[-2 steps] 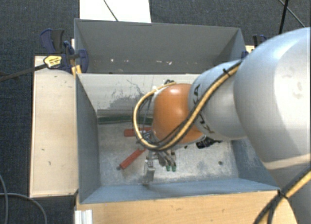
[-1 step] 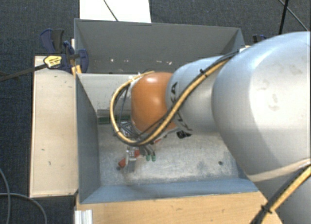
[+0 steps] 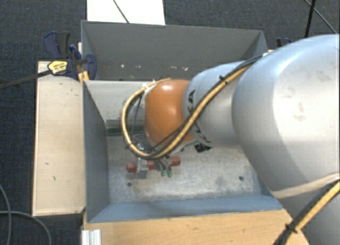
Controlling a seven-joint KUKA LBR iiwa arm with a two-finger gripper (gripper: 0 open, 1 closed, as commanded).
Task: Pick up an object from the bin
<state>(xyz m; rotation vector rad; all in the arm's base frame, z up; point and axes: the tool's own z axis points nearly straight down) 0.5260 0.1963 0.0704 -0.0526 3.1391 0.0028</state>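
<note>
Arm [image 3: 287,116] is reaching in from the view's right and covering the middle and right part of the grey bin [image 3: 96,148]. Orange cover [image 3: 164,111] on the wrist is sitting directly above the gripper [image 3: 154,165], with a yellow-and-black cable [image 3: 126,119] looping round its left side.

Gripper is hanging low, close to the bin floor, over a small cluster of loose things. Cover and cable are hiding most of it; cannot tell whether it is spread, pressed together or pinching anything.

Things lying nearest:
- Small red block [image 3: 132,168] is lying just left of the gripper, on the floor.
- Grey piece [image 3: 142,172] is lying between that block and the gripper, touching or nearly touching the block; too small to tell which.
- Reddish piece [image 3: 173,161] is showing just right of the gripper.
- Green-tipped bits [image 3: 167,174] are poking out just below and right of the gripper, beside the reddish piece.

No thing is visibly between the gripper's parts, so which of the cluster is the pick cannot be told; the cluster is sitting right under and around the gripper.

Greenish bar [image 3: 118,127] is lying up and left of the gripper, well apart from the cluster, against the bin's left wall.
</note>
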